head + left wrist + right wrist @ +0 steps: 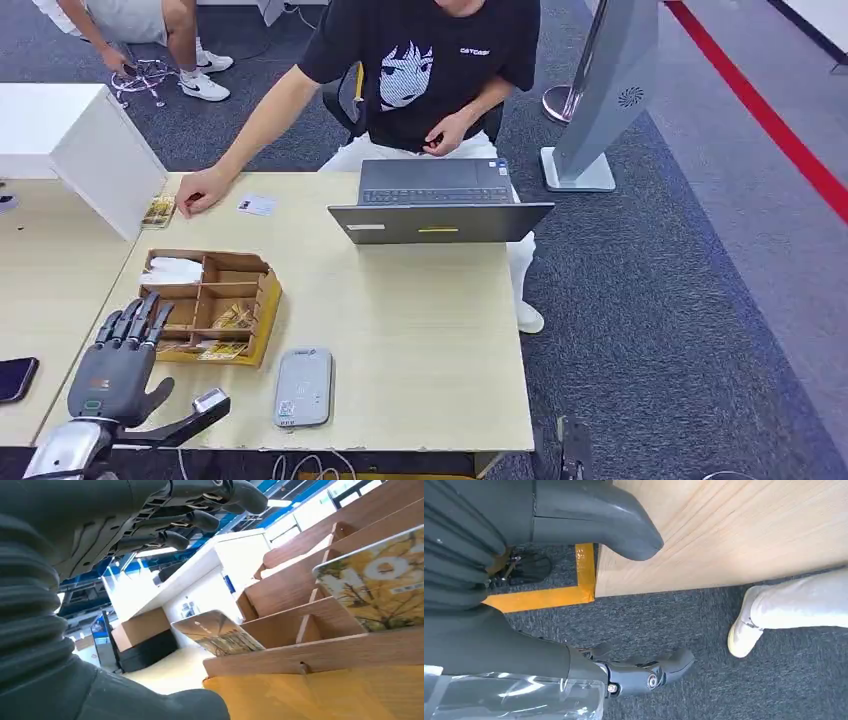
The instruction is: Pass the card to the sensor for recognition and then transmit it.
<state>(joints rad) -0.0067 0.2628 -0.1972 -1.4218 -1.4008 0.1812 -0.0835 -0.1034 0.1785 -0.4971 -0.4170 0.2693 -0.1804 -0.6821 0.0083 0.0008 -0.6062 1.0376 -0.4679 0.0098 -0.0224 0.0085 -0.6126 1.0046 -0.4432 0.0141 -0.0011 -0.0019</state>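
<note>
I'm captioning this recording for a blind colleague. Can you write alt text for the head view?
The robot's left hand, fingers spread and holding nothing, hovers at the near edge of a wooden card organizer on a light table, with a grey sensor beside it. Across the table, a seated person rests a hand near a small card, behind an open laptop.

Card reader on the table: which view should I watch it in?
Head view. The grey card reader lies flat and whole near the table's front edge, right of the left hand. Neither wrist view gives anything usable of it.
</note>
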